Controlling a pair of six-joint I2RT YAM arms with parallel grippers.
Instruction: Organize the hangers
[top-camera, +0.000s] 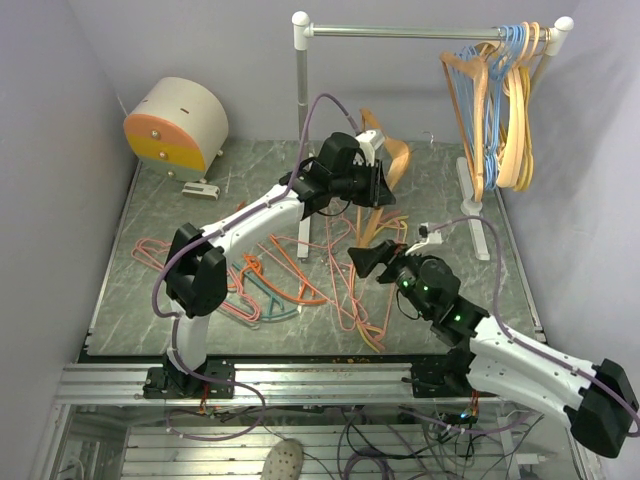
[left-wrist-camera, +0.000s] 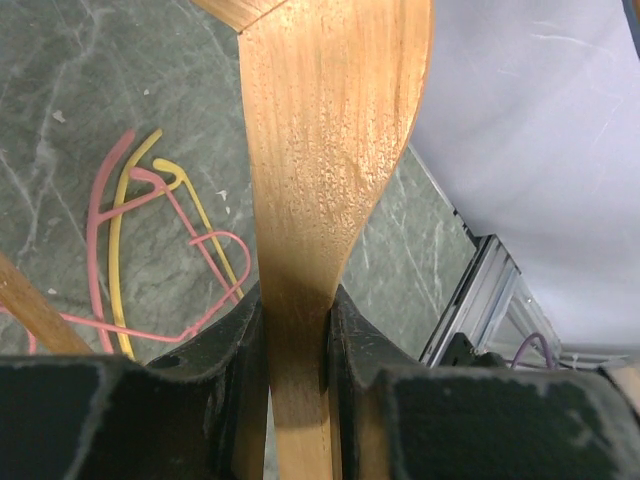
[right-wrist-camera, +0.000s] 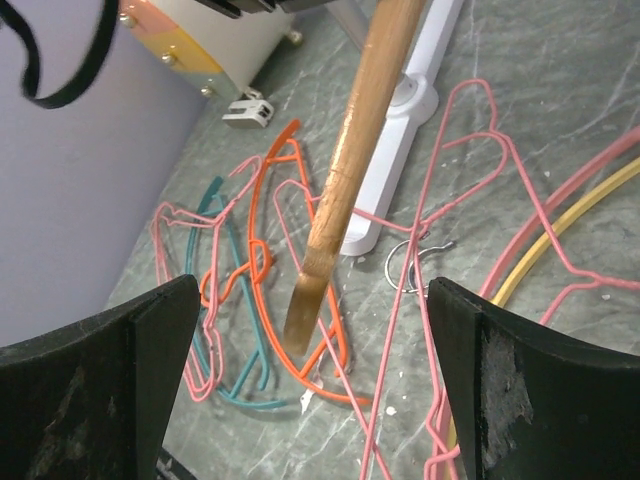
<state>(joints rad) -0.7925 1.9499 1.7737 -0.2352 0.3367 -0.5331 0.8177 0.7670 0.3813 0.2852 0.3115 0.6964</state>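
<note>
One broad wooden hanger (top-camera: 393, 152) is held up off the table (top-camera: 160, 200) near twelve o'clock in the top view, close to the rack's white post (top-camera: 301, 120). The left gripper (top-camera: 372, 186) is clamped tight on one of its arms. Below it, from six round to nine o'clock, the thin hangers (top-camera: 300, 282) lie flat and tangled in pink, orange, teal and yellow. The right gripper (top-camera: 368, 256) hovers over that tangle near the centre, spread wide and empty. The step in hand looks like passing the wooden hanger to the right gripper. I cannot make out its hook clearly. The next move probably calls for closing the right gripper on the hanger's free arm, then opening the left.
</note>
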